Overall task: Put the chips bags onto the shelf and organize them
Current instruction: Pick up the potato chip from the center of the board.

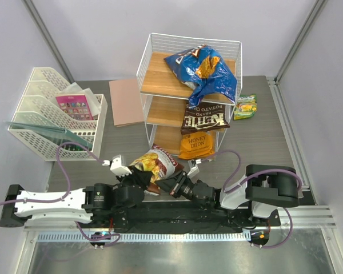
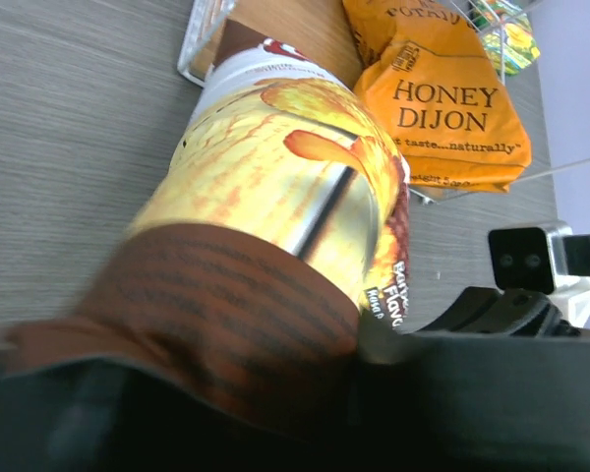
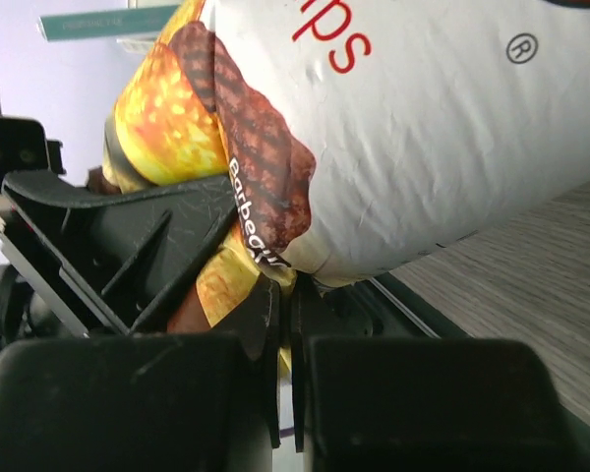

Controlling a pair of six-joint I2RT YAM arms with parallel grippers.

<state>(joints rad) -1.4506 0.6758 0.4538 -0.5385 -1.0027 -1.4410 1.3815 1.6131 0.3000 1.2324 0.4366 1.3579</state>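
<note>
A brown-white barbecue chips bag [image 1: 155, 164] [image 2: 275, 167] [image 3: 423, 128] hangs low in front of the shelf [image 1: 160, 80], held between both arms. My left gripper [image 1: 137, 178] [image 2: 305, 393] is shut on its brown left end. My right gripper [image 1: 171, 184] [image 3: 287, 295] is shut on its side edge. A blue Doritos bag [image 1: 203, 71] lies on the top board. The dark Kettle bag [image 1: 204, 120] leans out of the middle tier. Under it, the orange Honey Dijon bag [image 1: 197, 145] [image 2: 442, 108] sits at the bottom. A small green-yellow bag [image 1: 247, 107] lies on the table right of the shelf.
A white mesh file tray [image 1: 40, 123] holding a pink packet [image 1: 74, 107] stands at the left. A flat brown board [image 1: 126, 101] lies between it and the shelf. The arms' bases run along the near table edge.
</note>
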